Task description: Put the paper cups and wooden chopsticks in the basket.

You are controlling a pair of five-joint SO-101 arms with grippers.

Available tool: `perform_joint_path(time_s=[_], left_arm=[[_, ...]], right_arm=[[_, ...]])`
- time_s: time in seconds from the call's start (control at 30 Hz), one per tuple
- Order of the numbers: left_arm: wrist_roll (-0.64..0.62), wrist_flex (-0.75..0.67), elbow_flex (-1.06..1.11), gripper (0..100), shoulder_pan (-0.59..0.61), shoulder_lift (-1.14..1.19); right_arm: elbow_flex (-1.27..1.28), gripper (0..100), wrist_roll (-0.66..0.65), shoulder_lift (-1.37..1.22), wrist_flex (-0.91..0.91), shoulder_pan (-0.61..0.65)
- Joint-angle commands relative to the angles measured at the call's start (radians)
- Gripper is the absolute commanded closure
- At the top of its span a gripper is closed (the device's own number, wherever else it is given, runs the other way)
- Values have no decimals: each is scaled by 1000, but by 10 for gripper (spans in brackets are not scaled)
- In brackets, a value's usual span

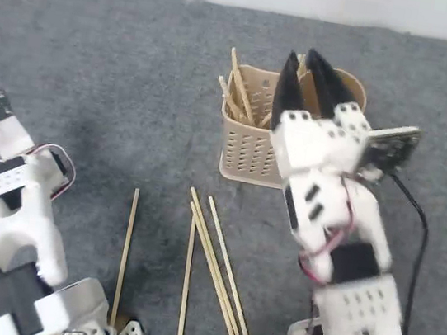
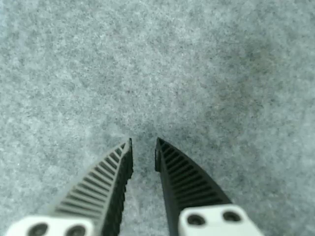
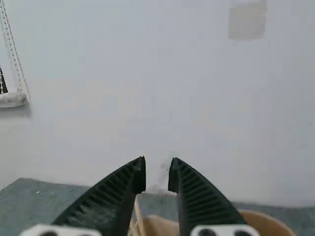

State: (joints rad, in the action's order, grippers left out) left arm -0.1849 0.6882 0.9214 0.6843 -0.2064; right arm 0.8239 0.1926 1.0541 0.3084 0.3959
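Observation:
The beige slotted basket (image 1: 248,142) stands at the back middle of the grey carpet with several wooden chopsticks (image 1: 238,90) upright in it. A tan paper cup (image 1: 347,85) sits at the basket's right side, and its rim (image 3: 268,220) shows just below my right gripper (image 3: 157,174). My right gripper (image 1: 303,55) hangs over the basket with its black fingers slightly open and nothing between them. More chopsticks (image 1: 217,271) lie loose on the carpet in front of the basket. My left gripper (image 2: 143,147) is narrowly open above bare carpet, holding nothing.
The left arm (image 1: 14,205) sits folded at the front left, away from the chopsticks. One single chopstick (image 1: 126,245) lies apart to the left of the loose bundle. A pale wall (image 3: 157,73) rises behind the basket.

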Motion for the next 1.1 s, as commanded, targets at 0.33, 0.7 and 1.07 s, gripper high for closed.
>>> perform_joint_path(time_s=[0.33, 0.7, 1.07], left_arm=[[-12, -18, -2, 930, -6, -52], [-12, -15, -2, 930, -6, -52], [-12, -15, -2, 930, -5, -52]], right_arm=[[46, 914, -37, 53, 797, 392], [377, 914, -35, -328, 216, 387], [242, 914, -41, -803, 12, 318]])
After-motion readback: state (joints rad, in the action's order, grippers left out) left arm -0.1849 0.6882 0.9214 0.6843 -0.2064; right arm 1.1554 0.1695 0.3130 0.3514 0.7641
